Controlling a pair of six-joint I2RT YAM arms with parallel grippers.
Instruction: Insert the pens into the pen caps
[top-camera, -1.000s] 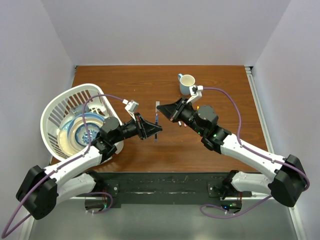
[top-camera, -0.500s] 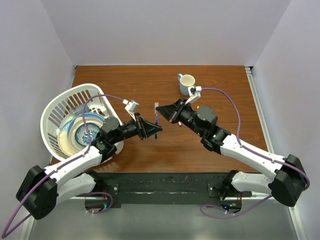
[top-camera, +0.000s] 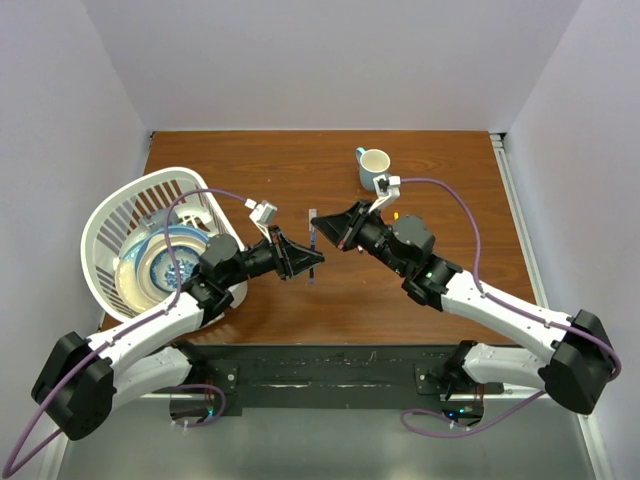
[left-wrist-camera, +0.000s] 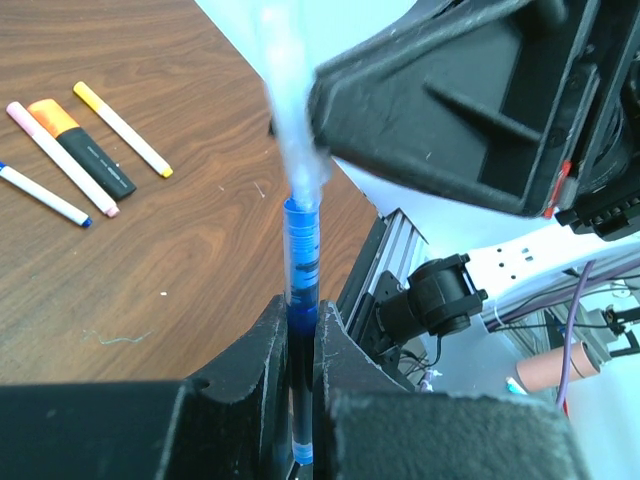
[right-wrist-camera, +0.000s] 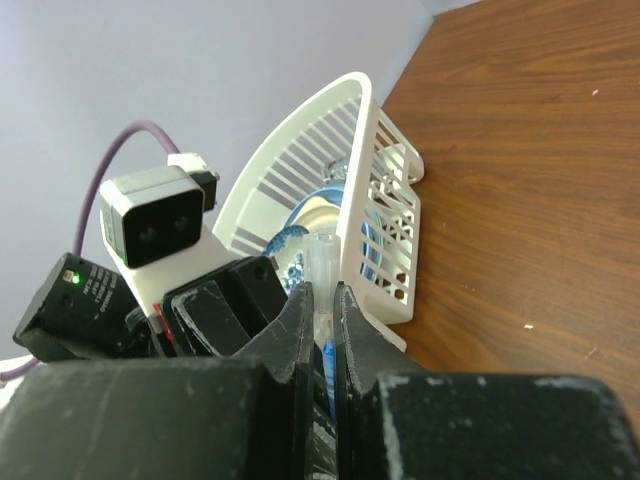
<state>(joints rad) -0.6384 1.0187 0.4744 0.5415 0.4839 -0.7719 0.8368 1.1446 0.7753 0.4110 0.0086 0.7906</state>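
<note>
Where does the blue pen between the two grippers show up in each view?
Top external: blue pen mid-table, where the arms meet.
Left wrist: centre, upright in the left gripper.
Right wrist: lower centre, blue sliver behind the right gripper's fingers.
Shared landmark: brown table.

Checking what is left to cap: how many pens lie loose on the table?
4, side by side in the left wrist view: a blue-tipped white pen, a pink-tipped white pen, a black-orange highlighter, a yellow pen. Others may be hidden.

The right gripper (top-camera: 322, 231) moves a little to the left, toward the left gripper (top-camera: 317, 262). The gap between them is smaller than before.
</note>
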